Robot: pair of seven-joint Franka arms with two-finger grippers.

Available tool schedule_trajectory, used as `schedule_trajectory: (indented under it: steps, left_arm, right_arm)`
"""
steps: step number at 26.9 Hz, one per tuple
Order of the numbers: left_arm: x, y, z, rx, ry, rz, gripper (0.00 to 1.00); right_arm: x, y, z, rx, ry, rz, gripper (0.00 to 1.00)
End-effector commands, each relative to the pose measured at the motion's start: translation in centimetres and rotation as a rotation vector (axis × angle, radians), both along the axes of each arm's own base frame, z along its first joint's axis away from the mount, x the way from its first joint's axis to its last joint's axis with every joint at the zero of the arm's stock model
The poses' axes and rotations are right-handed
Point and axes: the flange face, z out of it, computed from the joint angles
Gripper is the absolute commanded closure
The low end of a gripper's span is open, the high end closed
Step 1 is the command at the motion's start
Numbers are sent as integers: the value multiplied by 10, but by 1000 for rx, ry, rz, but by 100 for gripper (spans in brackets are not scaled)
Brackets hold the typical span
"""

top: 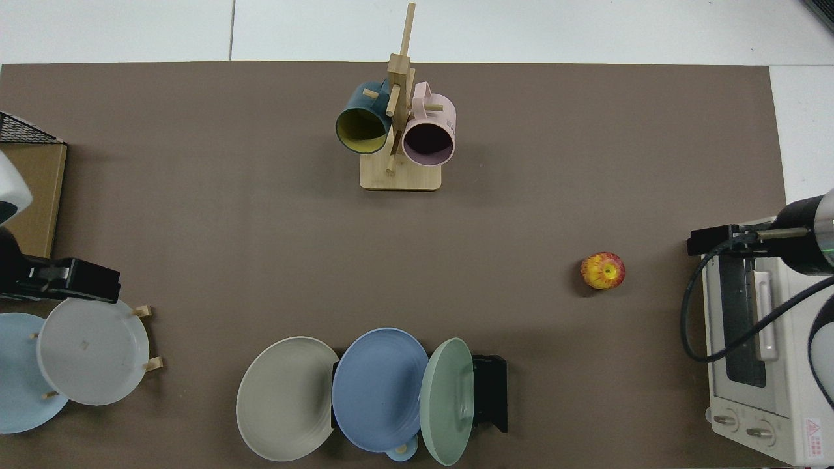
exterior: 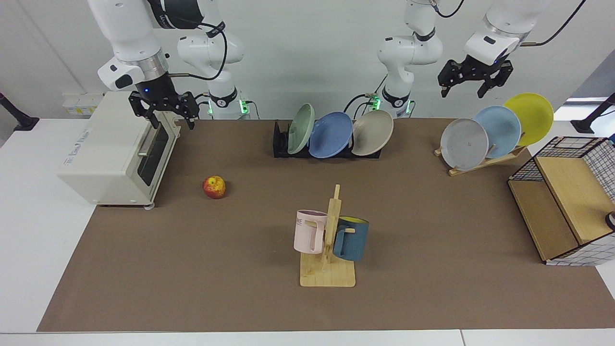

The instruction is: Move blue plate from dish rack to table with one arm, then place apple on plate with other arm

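Note:
The blue plate (exterior: 330, 134) (top: 378, 387) stands on edge in the black dish rack (exterior: 278, 144) (top: 490, 391), between a pale green plate (exterior: 301, 128) and a beige plate (exterior: 372, 132). The apple (exterior: 214, 187) (top: 603, 270) lies on the table's brown mat (exterior: 192, 269), beside the toaster oven. My right gripper (exterior: 173, 119) (top: 717, 240) hangs open over the oven's front edge, empty. High above the wooden plate rack, my left gripper (exterior: 462, 90) (top: 65, 280) is open and empty too. Neither gripper touches a task object.
A white toaster oven (exterior: 115, 154) sits at one end of the table. At mid-table stands a wooden mug stand (exterior: 326, 240) holding a pink mug and a blue mug. A slanted wooden rack (exterior: 480, 161) holds grey, sky-blue and yellow plates. A wire-and-wood crate (exterior: 562, 202) is beside it.

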Motion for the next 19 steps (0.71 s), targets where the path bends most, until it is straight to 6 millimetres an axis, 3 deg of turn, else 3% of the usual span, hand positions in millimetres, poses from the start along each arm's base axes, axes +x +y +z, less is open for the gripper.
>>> schedule_trajectory:
  steps: [1,15,19]
  left_arm:
    - [-5,0,1,6,-15,7,0]
    - [-5,2,1,13,-14,10,0]
    - [-5,1,1,13,-16,8,0]
  right_arm:
    - [-1,-4,1,-9,-3,8,0]
    - [-4,-6,-2,-10,-4,17,0]
    - [3,-5,-14,-8,-15,16,0]
